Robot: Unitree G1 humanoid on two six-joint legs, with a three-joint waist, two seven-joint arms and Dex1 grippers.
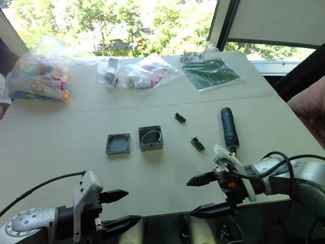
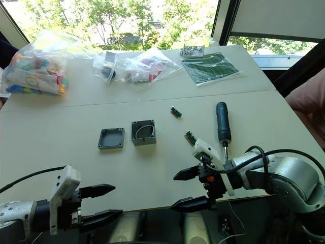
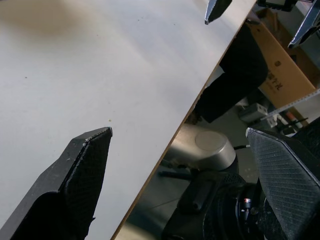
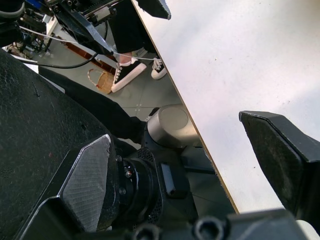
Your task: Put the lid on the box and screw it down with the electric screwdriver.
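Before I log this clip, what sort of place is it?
Probably an indoor lab or workshop bench by a window: a pale tabletop holding clear plastic bags of parts, a small grey plastic box and a dark pen-shaped electric screwdriver.

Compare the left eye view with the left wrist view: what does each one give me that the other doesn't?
Left eye alone: the lid beside the open box, the electric screwdriver lying farther right, two small green parts, bags at the far edge. Left wrist alone: the table edge close up, with a cardboard box below. Both: the left gripper and right gripper, open and empty.
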